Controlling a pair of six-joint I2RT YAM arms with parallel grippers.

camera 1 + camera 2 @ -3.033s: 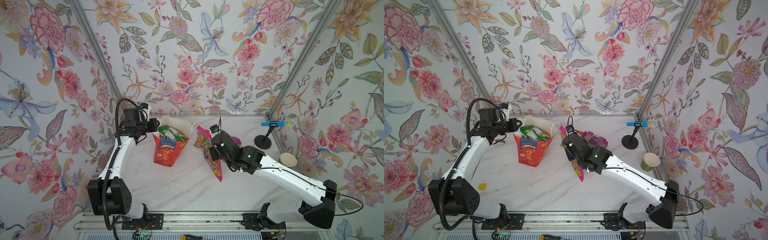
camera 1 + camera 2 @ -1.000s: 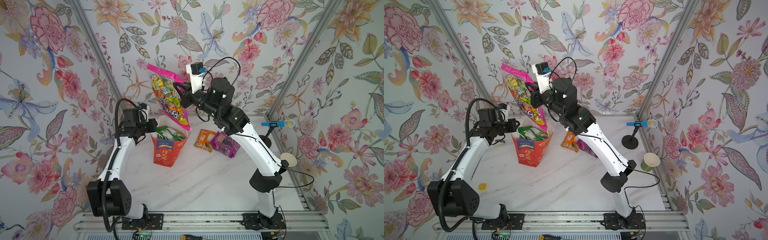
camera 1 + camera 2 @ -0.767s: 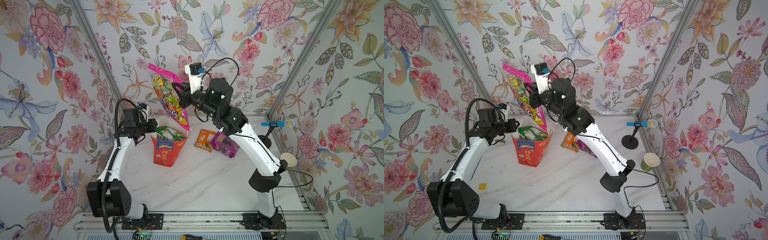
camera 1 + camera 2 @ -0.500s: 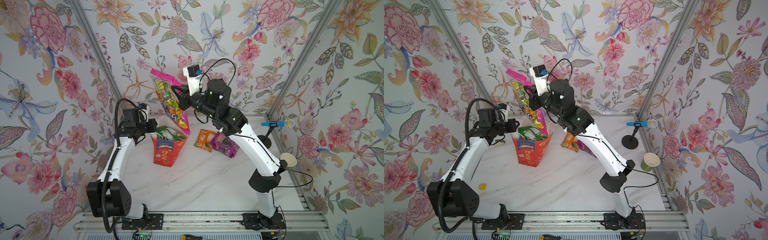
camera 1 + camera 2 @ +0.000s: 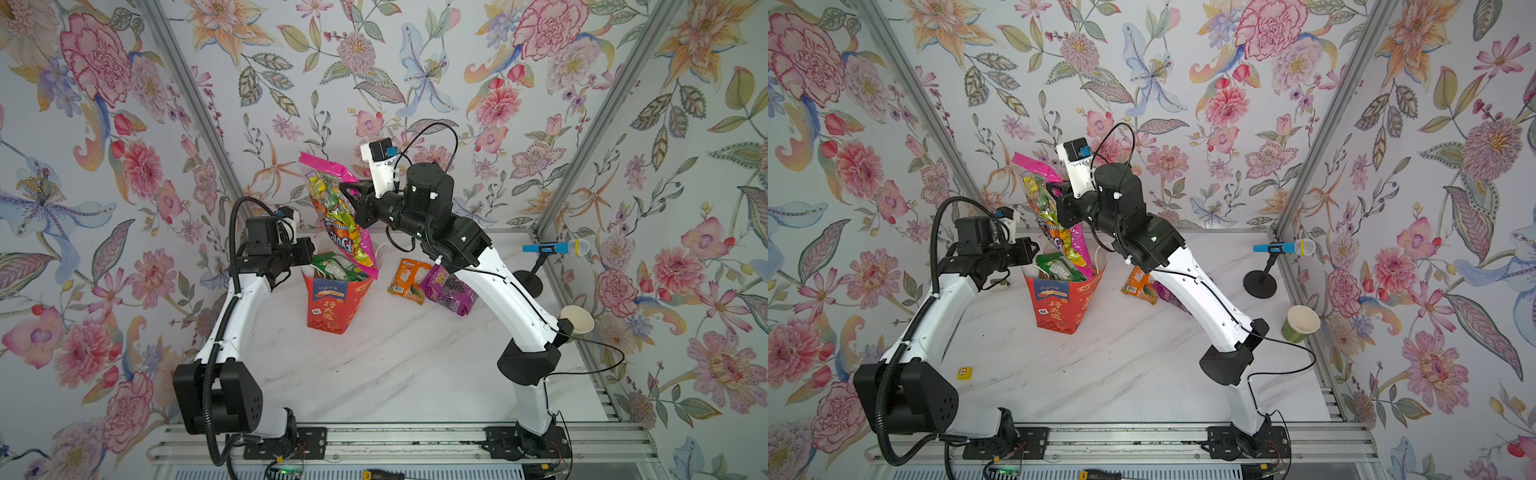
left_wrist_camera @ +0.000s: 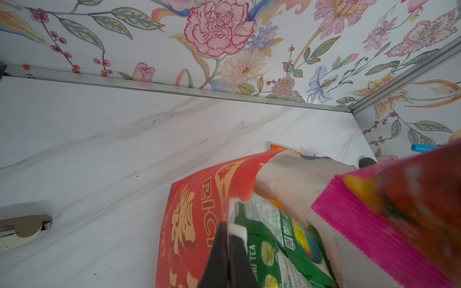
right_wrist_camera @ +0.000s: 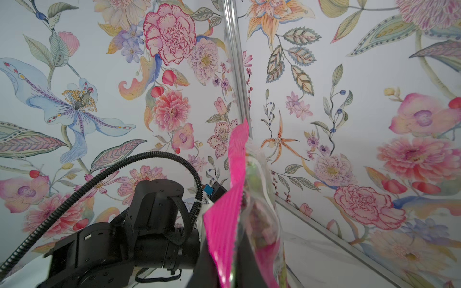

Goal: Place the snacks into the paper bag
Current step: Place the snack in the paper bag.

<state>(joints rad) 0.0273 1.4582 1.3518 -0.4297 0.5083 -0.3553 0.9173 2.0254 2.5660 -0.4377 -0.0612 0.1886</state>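
The paper bag point(image 5: 332, 307) stands upright on the worktop point(image 5: 374, 374), its left rim clenched in the left jaws, a green packet point(image 5: 338, 266) already inside. Just behind and above, the magenta packet point(image 5: 336, 216) hangs near upright from the right jaws, which clamp it near its top, lower end at the bag's mouth: the way in looks straight down.

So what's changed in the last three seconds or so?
The right gripper, shut on the magenta packet, has swung it up from the tabletop and over the paper bag, then eased it down until its lower end reaches the bag's mouth. The left gripper stays clamped on the bag's rim; the bag, orange packet and purple packet haven't moved.
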